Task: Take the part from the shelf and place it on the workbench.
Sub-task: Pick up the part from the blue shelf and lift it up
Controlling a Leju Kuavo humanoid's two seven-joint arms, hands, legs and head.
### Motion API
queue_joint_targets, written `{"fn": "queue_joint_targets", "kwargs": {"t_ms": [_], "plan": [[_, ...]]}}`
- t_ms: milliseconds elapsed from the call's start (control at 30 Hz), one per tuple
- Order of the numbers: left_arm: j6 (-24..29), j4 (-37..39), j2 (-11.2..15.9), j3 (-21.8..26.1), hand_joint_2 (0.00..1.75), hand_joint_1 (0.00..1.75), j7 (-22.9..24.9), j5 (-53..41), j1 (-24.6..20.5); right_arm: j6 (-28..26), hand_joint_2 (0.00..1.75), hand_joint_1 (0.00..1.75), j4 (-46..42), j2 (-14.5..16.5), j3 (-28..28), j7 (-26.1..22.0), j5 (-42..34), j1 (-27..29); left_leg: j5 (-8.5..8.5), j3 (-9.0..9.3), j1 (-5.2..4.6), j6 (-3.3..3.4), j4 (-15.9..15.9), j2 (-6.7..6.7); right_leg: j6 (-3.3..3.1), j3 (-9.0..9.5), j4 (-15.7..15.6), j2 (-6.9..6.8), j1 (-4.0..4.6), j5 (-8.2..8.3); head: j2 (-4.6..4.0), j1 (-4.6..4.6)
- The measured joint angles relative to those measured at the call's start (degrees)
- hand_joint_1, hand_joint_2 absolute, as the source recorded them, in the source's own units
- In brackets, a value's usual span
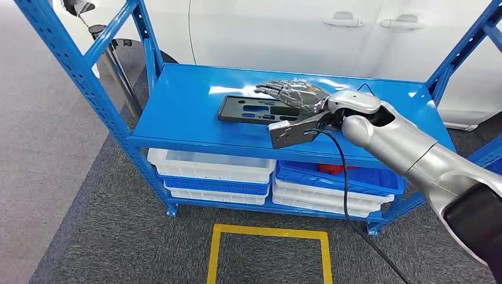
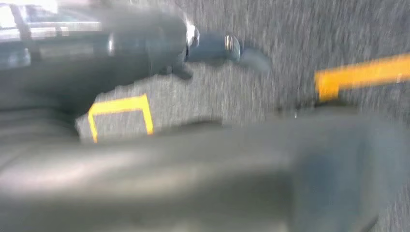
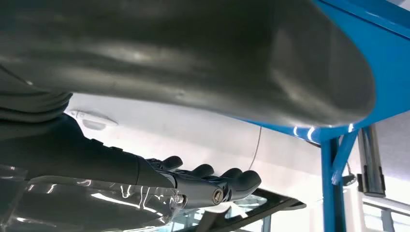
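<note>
Nearest the camera there's the yellow floor square [image 1: 267, 251], then the bins [image 1: 213, 171] under the shelf [image 1: 177, 112], then the action up top. The right hand [image 1: 296, 96] is lying flat over the right end of the part [image 1: 251, 109], a dark flat plate with cutouts sitting on the shelf surface. Fingers [image 3: 212, 175] look stretched out side by side along the plate, not curled under it, so I'd say no real hold yet.

Risk as I see it: a thin plate lying flush on slick paint gives the fingers nothing to hook. Any push could slide it toward the back, where the white car [image 1: 296, 35] is. Can't tell the left hand's fingers, too blurry.
</note>
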Motion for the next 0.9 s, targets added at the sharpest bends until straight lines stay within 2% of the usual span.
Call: {"fn": "queue_joint_targets", "kwargs": {"t_ms": [100, 133, 167, 233, 267, 300, 333, 367, 433, 500, 567, 600, 633, 667, 700, 733, 800, 833, 900], "plan": [[0.0, 0.0, 0.0, 0.0, 0.0, 0.0, -0.07, -0.14, 0.19, -0.02, 0.0, 0.0, 0.78, 0.1, 0.67, 0.04, -0.32, -0.16, -0.12, 0.03, -0.21, 0.21, 0.09, -0.01, 0.02, -3.6, 6.9, -0.01, 0.0, -1.96, -0.01, -0.01], [-0.01, 0.0, -0.01, 0.0, 0.0, 0.0, -0.11, -0.2, 0.27, -0.07, 0.0, 0.0, 1.05, 0.12, 1.03, 0.07, -0.62, -0.2, -0.2, 0.06, -0.28, 0.25, 0.18, -0.02, -0.04, -4.26, 7.79, -0.01, 0.0, -1.57, 0.0, -0.01], [-0.03, 0.0, -0.01, 0.0, 0.0, 0.0, -0.17, -0.25, 0.31, -0.16, 0.0, 0.0, 1.26, 0.13, 1.4, 0.08, -0.92, -0.29, -0.31, 0.11, -0.32, 0.23, 0.32, -0.03, -0.15, -3.84, 6.42, -0.01, 0.01, -0.15, -0.01, -0.01], [-0.1, 0.0, -0.02, 0.0, 0.0, 0.0, -0.36, -0.26, 0.3, -0.44, 0.0, 0.0, 1.48, 0.13, 2.01, 0.09, -1.44, -0.71, -0.65, 0.18, -0.35, 0.0, 0.69, -0.07, -0.6, -0.73, -0.68, -0.03, 0.11, 3.71, 0.0, -0.01], [-0.15, 0.0, -0.02, 0.0, 0.0, 0.0, -0.46, -0.24, 0.26, -0.58, 0.0, 0.0, 1.56, 0.15, 2.24, 0.09, -1.61, -1.04, -0.82, 0.12, -0.43, -0.19, 0.92, -0.08, -0.84, 0.72, -4.0, -0.06, 0.29, 4.92, -0.01, -0.01], [-0.18, 0.0, -0.02, 0.0, 0.0, 0.0, -0.55, -0.2, 0.24, -0.69, 0.0, 0.0, 1.65, 0.17, 2.47, 0.09, -1.78, -1.35, -0.92, 0.01, -0.47, -0.44, 1.03, -0.08, -1.07, 1.63, -6.07, -0.06, 0.49, 5.47, -0.01, -0.01], [-0.17, 0.0, -0.01, 0.0, 0.0, 0.0, -0.58, -0.17, 0.24, -0.77, 0.0, 0.0, 1.76, 0.2, 2.73, 0.06, -1.93, -1.59, -0.97, -0.08, -0.49, -0.67, 1.08, -0.07, -1.24, 1.92, -6.85, -0.04, 0.7, 5.37, 0.0, -0.01], [-0.15, 0.0, -0.01, 0.0, 0.0, 0.0, -0.6, -0.14, 0.26, -0.84, 0.0, 0.0, 1.88, 0.23, 3.02, 0.03, -2.04, -1.75, -0.94, -0.13, -0.49, -0.94, 1.05, -0.06, -1.43, 1.92, -7.02, 0.0, 0.89, 5.37, 0.0, -0.01], [-0.06, 0.02, -0.01, 0.0, 0.0, 0.0, -0.59, -0.08, 0.27, -1.01, 0.0, 0.0, 2.17, 0.37, 3.49, -0.02, -2.19, -1.9, -1.19, -0.07, -0.48, -1.56, 1.18, -0.04, -1.99, 2.12, -7.37, 0.04, 0.68, 5.53, 0.01, -0.01], [0.01, 0.04, 0.0, 0.0, 0.0, 0.0, -0.6, -0.03, 0.22, -1.39, 0.0, 0.0, 2.48, 0.67, 3.85, -0.03, -2.36, -2.28, -3.13, -1.32, -0.44, -2.21, 4.18, -0.03, -2.64, 2.52, -7.82, -0.07, 0.36, 5.66, 0.01, -0.01], [0.02, 0.04, 0.01, 0.0, 0.0, 0.0, -0.61, 0.01, 0.28, -1.72, 0.0, 0.0, 2.84, 1.02, 4.31, -0.04, -2.58, -2.61, -6.61, -4.75, -0.19, -2.67, 11.47, -0.02, -2.98, 2.69, -7.86, -0.15, 0.4, 5.59, 0.01, -0.01], [0.02, 0.04, 0.02, 0.0, 0.0, 0.0, -0.61, 0.03, 0.34, -1.77, 0.0, 0.0, 3.03, 1.18, 4.61, -0.04, -2.66, -2.63, -7.86, -6.56, -0.1, -2.81, 15.09, -0.01, -3.04, 2.71, -7.84, -0.12, 0.44, 5.55, 0.0, -0.01], [0.02, 0.04, 0.02, 0.0, 0.0, 0.0, -0.61, 0.04, 0.4, -1.77, 0.0, 0.0, 3.19, 1.31, 4.88, -0.04, -2.71, -2.62, -8.23, -7.73, -0.06, -2.9, 17.25, -0.01, -3.07, 2.73, -7.82, -0.09, 0.46, 5.53, 0.0, -0.01], [0.02, 0.04, 0.02, 0.0, 0.0, 0.0, -0.61, 0.04, 0.43, -1.78, 0.0, 0.0, 3.33, 1.43, 5.1, -0.03, -2.76, -2.61, -7.46, -7.84, -0.04, -2.9, 17.16, -0.01, -3.06, 2.78, -7.79, -0.05, 0.46, 5.51, 0.01, -0.01], [0.02, 0.04, 0.03, 0.0, 0.0, 0.0, -0.61, 0.04, 0.44, -1.78, 0.0, 0.0, 3.44, 1.51, 5.23, -0.03, -2.81, -2.62, -5.65, -6.75, -0.04, -2.79, 14.65, -0.01, -3.02, 2.87, -7.76, 0.01, 0.46, 5.48, 0.01, -0.01], [0.03, 0.04, 0.04, 0.0, 0.0, 0.0, -0.61, 0.04, 0.44, -1.79, 0.0, 0.0, 3.52, 1.56, 5.28, -0.03, -2.85, -2.66, -3.38, -4.8, -0.04, -2.58, 10.51, -0.01, -2.93, 2.99, -7.73, 0.05, 0.47, 5.4, 0.01, -0.01], [0.03, 0.05, 0.07, 0.0, 0.0, 0.0, -0.62, 0.04, 0.39, -1.8, 0.0, 0.0, 3.67, 1.62, 5.3, -0.03, -2.9, -2.79, -0.64, -1.13, -0.21, -2.02, 3.04, -0.06, -2.58, 3.1, -7.66, 0.12, 0.61, 5.27, 0.01, -0.01], [0.04, 0.06, 0.08, 0.0, 0.0, 0.0, -0.62, 0.04, 0.39, -1.83, 0.0, 0.0, 3.74, 1.63, 5.33, -0.04, -2.91, -2.83, -0.32, -0.28, -0.32, -1.76, 1.27, -0.09, -2.33, 3.06, -7.64, 0.14, 0.68, 5.25, 0.0, -0.01], [0.25, 0.07, 0.09, 0.0, 0.0, 0.0, -0.63, 0.03, 0.43, -2.06, 0.0, 0.0, 3.92, 1.66, 5.43, -0.04, -2.96, -2.88, -0.44, -0.06, -0.49, -1.25, 0.64, -0.11, -1.72, 2.96, -7.71, 0.16, 0.7, 5.32, 0.01, -0.01]]}}
